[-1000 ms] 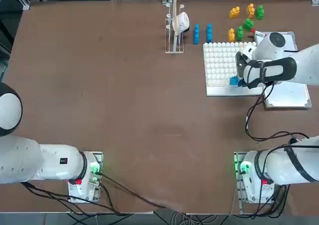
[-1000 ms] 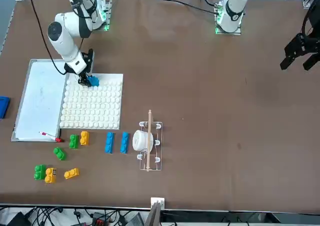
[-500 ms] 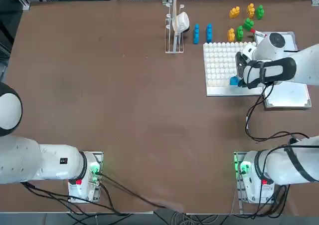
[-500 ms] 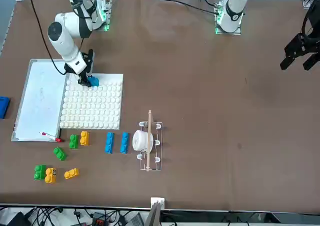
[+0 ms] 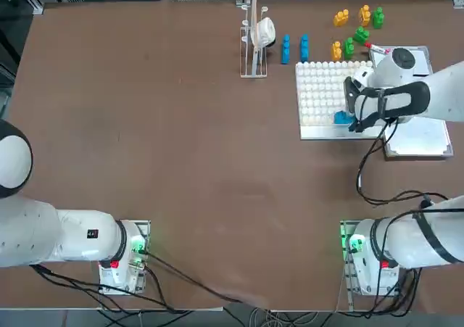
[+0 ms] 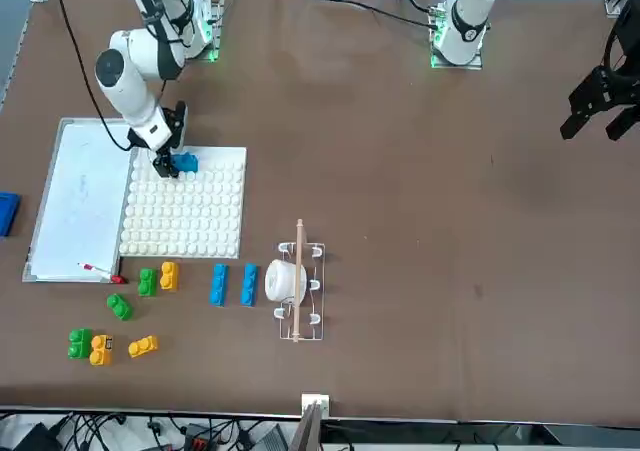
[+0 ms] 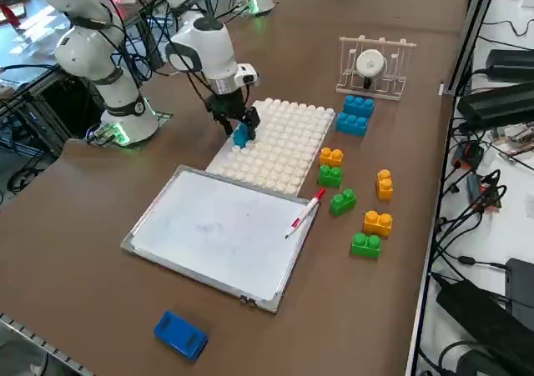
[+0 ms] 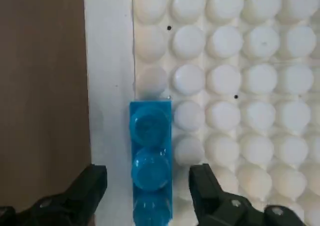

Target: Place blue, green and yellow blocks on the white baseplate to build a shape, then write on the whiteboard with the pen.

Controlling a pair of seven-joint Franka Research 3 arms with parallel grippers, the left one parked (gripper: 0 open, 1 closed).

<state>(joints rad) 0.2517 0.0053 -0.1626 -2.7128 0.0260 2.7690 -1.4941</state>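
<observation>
A blue block [image 8: 150, 156] sits pressed onto the white baseplate [image 8: 240, 75] in the stud row at its edge nearest the robot. My right gripper [image 8: 149, 178] hangs just above it, open, one finger on each side and clear of it. The top view shows the gripper [image 5: 351, 117] beside the block [image 5: 339, 117] on the baseplate [image 5: 322, 88]. The whiteboard [image 7: 221, 230] lies alongside the plate, and the pen [image 7: 306, 212] rests on its far edge. Two more blue blocks [image 6: 218, 283] and several green [image 6: 148, 281] and yellow blocks [image 6: 143, 346] lie on the table beyond the plate.
A clear rack holding a white roll [image 5: 255, 37] stands left of the spare blue blocks. A chunky blue oblong object [image 7: 181, 334] lies on the table past the whiteboard. The arm's black cable [image 5: 370, 182] loops over the table near the whiteboard's corner.
The right gripper's fingers have spread apart and let go of the blue block, which stays seated on the baseplate. The arm has barely shifted.
</observation>
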